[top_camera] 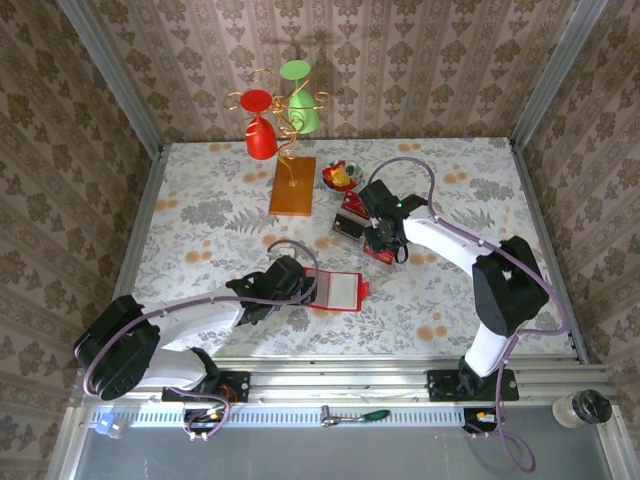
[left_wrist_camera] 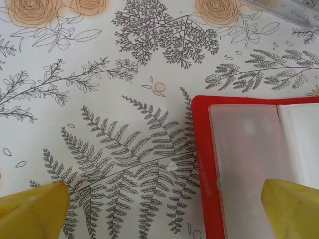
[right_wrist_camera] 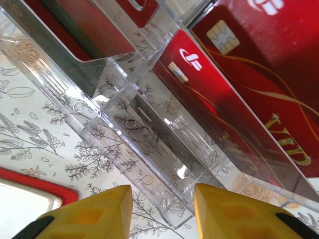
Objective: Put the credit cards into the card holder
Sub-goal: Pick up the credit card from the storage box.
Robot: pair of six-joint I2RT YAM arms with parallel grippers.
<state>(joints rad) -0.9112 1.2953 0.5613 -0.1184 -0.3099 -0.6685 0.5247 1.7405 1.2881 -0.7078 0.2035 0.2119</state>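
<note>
Right wrist view is being gone over here. The credit cards [right_wrist_camera: 259, 74] are being kept on edge in the slots of the clear tray [right_wrist_camera: 129, 129], leaning. They're well apart from the card holder [right_wrist_camera: 30, 185], whose red corner is being caught at the lower left. The right gripper [right_wrist_camera: 162, 215] is being held just off the tray's near corner, jaws partly spread, nothing pinched between them. How are these cards expected to handle, though?
~ slotfan

Honestly, they're probably being underrated as a grab. Thin, stiff, light and glossy is what's being shown, so a slip is being risked if only a corner is being pinched. The free top edge above the slot wall is being suggested as the spot, with one pad on each flat face. The pull should be along the slot, so the light tray isn't being dragged with it.

Over in the left wrist view, the left gripper [left_wrist_camera: 162, 214] is being held fully released. It's straddling the holder's red left edge, with one finger over the tablecloth [left_wrist_camera: 99, 99] and the other over the frosted pocket. Whether the holder is being touched can't be told. The holder is being laid open, pale inside up, and looks floppy. It's likely needing to be pinned down while a card is being slid in.
~ benchrat
</note>
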